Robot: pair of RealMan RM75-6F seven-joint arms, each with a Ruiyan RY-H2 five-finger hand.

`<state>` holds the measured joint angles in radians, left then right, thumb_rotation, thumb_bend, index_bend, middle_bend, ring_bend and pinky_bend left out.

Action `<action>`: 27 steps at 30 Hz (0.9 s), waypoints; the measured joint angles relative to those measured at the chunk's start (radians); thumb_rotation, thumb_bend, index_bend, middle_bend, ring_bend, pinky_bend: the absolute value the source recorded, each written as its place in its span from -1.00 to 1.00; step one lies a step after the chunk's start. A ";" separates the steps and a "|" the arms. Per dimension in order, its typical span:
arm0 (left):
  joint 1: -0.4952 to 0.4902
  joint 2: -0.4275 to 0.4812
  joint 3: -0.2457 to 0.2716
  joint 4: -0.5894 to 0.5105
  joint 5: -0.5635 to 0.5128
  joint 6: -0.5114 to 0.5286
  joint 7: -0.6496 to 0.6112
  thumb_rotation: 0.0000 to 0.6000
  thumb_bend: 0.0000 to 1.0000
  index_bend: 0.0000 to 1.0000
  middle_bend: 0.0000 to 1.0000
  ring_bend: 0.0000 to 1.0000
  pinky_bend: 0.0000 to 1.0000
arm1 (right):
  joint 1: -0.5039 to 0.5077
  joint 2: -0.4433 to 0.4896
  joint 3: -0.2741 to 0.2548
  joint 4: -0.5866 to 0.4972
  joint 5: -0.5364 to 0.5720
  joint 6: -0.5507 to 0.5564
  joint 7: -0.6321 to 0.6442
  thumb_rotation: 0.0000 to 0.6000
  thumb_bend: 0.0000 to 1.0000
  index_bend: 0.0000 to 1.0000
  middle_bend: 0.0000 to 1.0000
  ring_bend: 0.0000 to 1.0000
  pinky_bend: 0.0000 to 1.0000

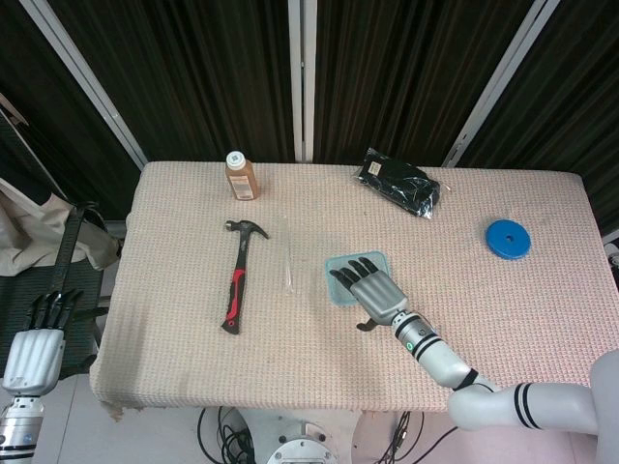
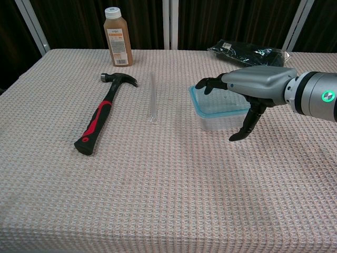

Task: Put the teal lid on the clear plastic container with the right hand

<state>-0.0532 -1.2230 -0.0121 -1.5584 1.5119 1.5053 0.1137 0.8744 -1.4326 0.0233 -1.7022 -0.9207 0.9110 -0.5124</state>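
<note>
The teal lid (image 2: 213, 101) sits on the clear plastic container (image 2: 220, 120) near the middle of the worktop (image 2: 158, 184). The right hand (image 2: 251, 89) hovers above it, fingers spread, holding nothing. A brown bottle (image 2: 117, 37) stands closed at the far edge.

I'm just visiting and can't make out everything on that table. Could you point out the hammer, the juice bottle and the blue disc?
hammer (image 2: 98, 117): chest view, on the red and black handle.
juice bottle (image 2: 118, 41): chest view, on the brown body.
blue disc (image 1: 508, 238): head view, at its middle.
</note>
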 measured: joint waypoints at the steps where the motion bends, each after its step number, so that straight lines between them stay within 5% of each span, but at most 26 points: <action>1: 0.000 0.000 0.000 0.000 0.001 0.000 0.000 1.00 -1.00 -0.85 -0.87 -1.00 -1.00 | -0.002 -0.002 0.000 0.005 -0.001 -0.002 0.004 1.00 -0.93 -1.00 -0.71 -1.00 -1.00; 15: 0.003 0.002 0.001 -0.008 0.004 0.007 0.009 1.00 -1.00 -0.85 -0.87 -1.00 -1.00 | -0.023 -0.012 0.001 0.032 -0.034 -0.008 0.031 1.00 -0.94 -1.00 -0.72 -1.00 -1.00; 27: 0.003 0.003 0.000 -0.015 0.008 0.010 0.016 1.00 -1.00 -0.85 -0.87 -1.00 -1.00 | -0.150 0.081 -0.054 -0.050 -0.246 0.127 0.119 1.00 -0.93 -1.00 -0.69 -1.00 -1.00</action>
<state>-0.0500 -1.2195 -0.0123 -1.5733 1.5197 1.5152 0.1293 0.7243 -1.3516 -0.0303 -1.7520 -1.1668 1.0384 -0.3937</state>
